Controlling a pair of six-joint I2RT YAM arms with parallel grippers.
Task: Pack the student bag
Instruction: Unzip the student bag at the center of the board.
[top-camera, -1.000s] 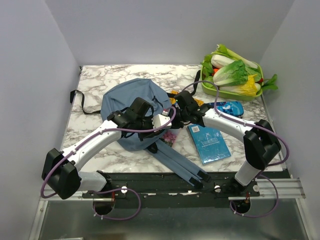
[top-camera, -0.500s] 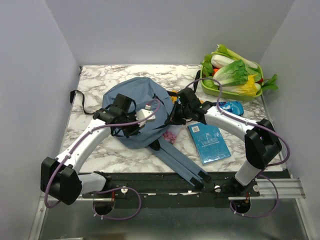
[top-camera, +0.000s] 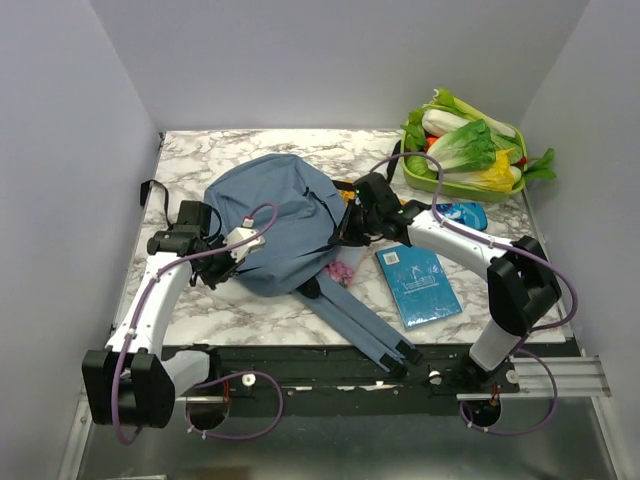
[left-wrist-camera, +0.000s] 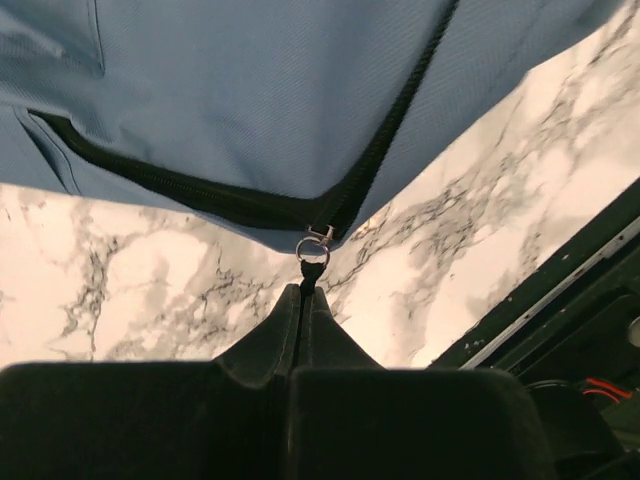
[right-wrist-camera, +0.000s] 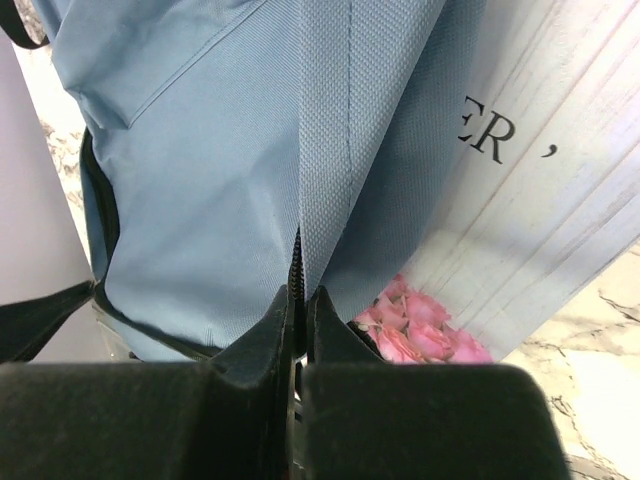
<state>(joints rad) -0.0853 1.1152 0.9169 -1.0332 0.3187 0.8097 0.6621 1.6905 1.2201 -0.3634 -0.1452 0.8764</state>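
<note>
The student bag (top-camera: 280, 222) lies flat in the middle of the marble table, dusty blue, its two shoulder straps (top-camera: 360, 325) trailing toward the near edge. My left gripper (top-camera: 220, 268) is at the bag's left edge. In the left wrist view that gripper (left-wrist-camera: 303, 292) is shut on the black zipper pull (left-wrist-camera: 312, 268), just off the bag's black zipper line (left-wrist-camera: 200, 195). My right gripper (top-camera: 344, 234) is at the bag's right edge. It (right-wrist-camera: 299, 295) is shut on a fold of blue fabric with zipper teeth (right-wrist-camera: 297, 262).
A pale book with pink roses (right-wrist-camera: 420, 325) pokes out under the bag's right side. A teal book (top-camera: 418, 285) and a blue pencil case (top-camera: 458, 213) lie to the right. A green tray (top-camera: 430, 182) of vegetables stands back right. A black strap (top-camera: 165, 208) lies at far left.
My left arm has swung left across the bag to its left edge, still pinching the zipper pull. My right gripper has closed on the bag's right edge.
</note>
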